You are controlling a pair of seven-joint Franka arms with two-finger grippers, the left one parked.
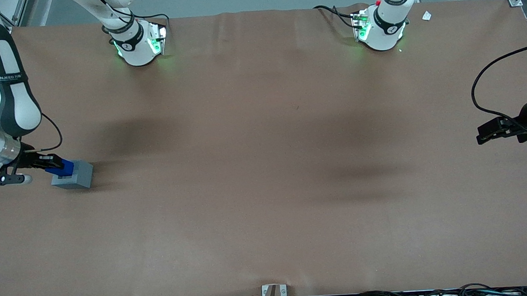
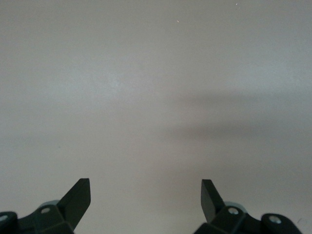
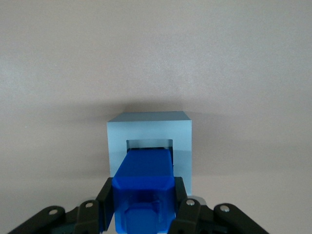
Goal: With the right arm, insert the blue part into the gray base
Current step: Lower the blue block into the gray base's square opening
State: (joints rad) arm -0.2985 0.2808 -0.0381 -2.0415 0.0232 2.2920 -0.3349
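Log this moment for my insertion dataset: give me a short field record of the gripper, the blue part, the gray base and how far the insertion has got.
gripper: right arm's gripper, shut on the blue part, at the working arm's end of the table
blue part: blue block, held between the fingers, its leading end at the base's square recess
gray base: gray cube resting on the brown table
contact: blue part reaches into the recess opening; depth unclear
stage: insertion under way, part not yet released
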